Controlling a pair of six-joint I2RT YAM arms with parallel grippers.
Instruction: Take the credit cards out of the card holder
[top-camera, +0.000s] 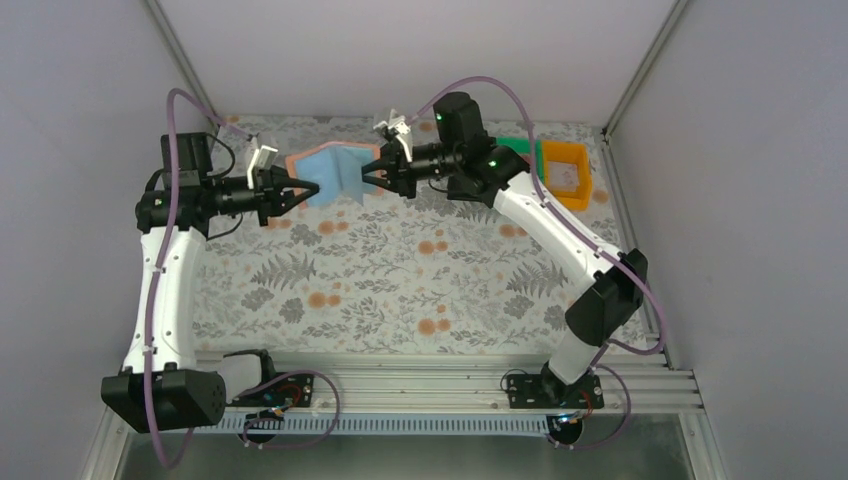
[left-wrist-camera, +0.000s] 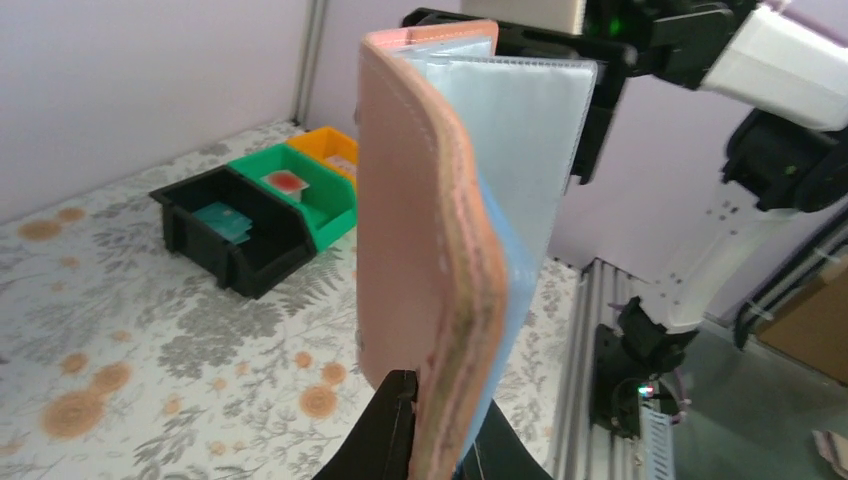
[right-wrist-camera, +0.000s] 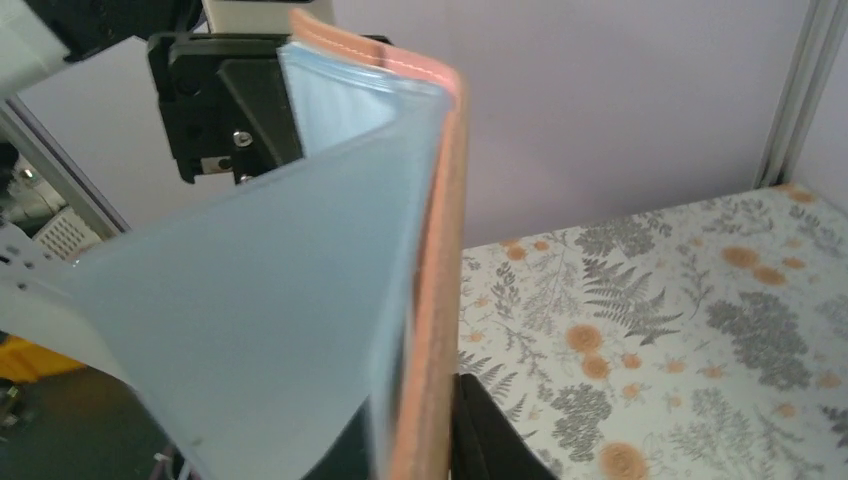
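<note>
Left wrist view shows card holder (left-wrist-camera: 420, 250) close — bins (left-wrist-camera: 205, 240) beyond.

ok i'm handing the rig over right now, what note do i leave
Left gripper: shut on one flap of the card holder.
Right gripper: shut on the other flap; the holder is held open in the air.
Done: teal card in black bin, red-marked card in green bin, whitish card in orange bin.
Left: visible pockets look empty; check the hidden ones.

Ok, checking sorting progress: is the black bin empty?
No, a teal card lies inside the black bin.
</note>
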